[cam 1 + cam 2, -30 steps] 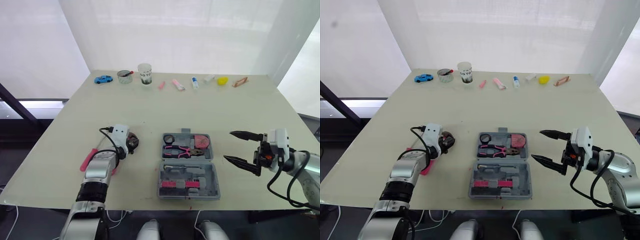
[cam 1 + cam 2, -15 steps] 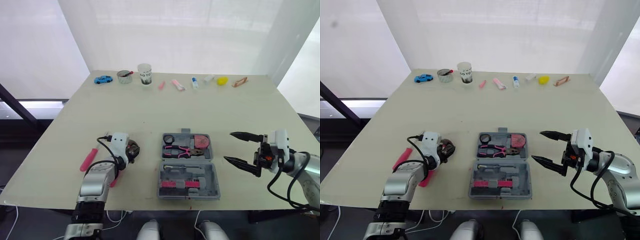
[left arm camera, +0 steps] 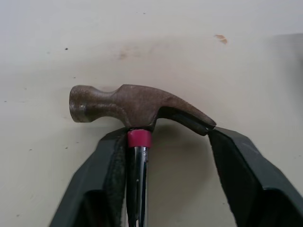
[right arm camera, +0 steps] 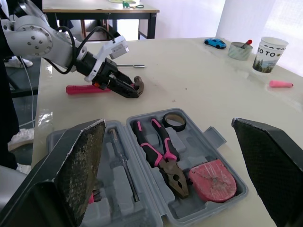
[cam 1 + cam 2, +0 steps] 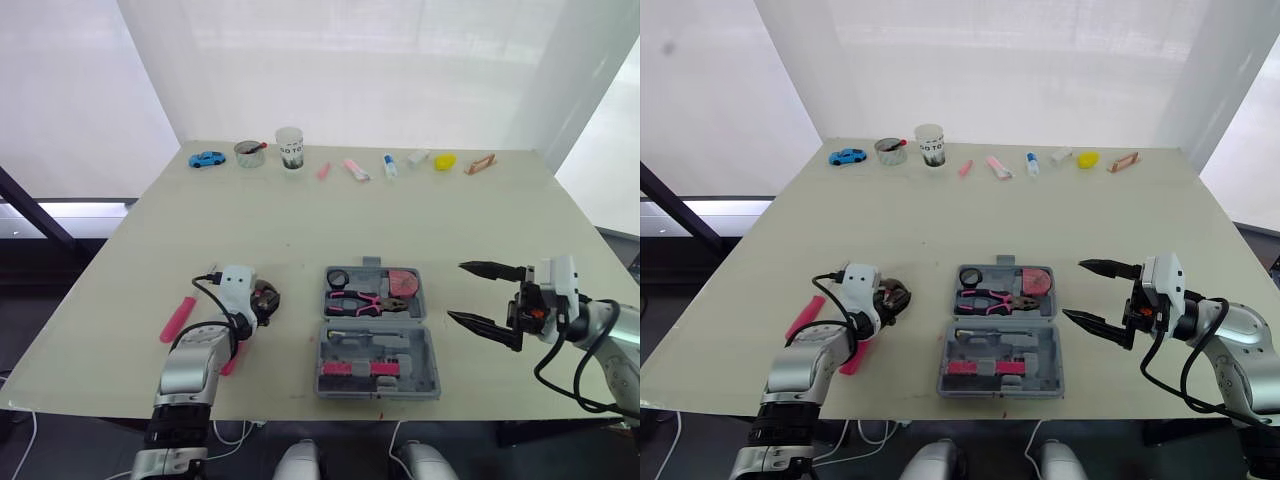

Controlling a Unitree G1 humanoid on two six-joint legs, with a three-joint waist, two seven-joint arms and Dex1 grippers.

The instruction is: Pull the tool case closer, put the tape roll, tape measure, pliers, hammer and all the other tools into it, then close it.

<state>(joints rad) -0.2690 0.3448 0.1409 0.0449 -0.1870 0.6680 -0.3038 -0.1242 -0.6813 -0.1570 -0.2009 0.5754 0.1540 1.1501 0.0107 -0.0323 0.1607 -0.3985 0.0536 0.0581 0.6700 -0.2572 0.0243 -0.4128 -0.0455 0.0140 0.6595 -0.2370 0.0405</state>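
hammer [image 3: 137, 106] loosely between left fingers [image 3: 102, 182], right fingers [image 4: 78, 163] spread wide

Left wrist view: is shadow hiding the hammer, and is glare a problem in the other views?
Left wrist view: the hammer casts only a soft shadow on the table, under its claw; nothing is hidden. Left eye view: the backdrop is glaring white, but the case is evenly lit. Right wrist view: bright window light behind the cup.

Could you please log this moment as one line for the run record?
left tool: open, straddling neck of rusty-headed pink-handled hammer | right tool: open, beside open grey plastic tool case | pink-handled pliers inside case
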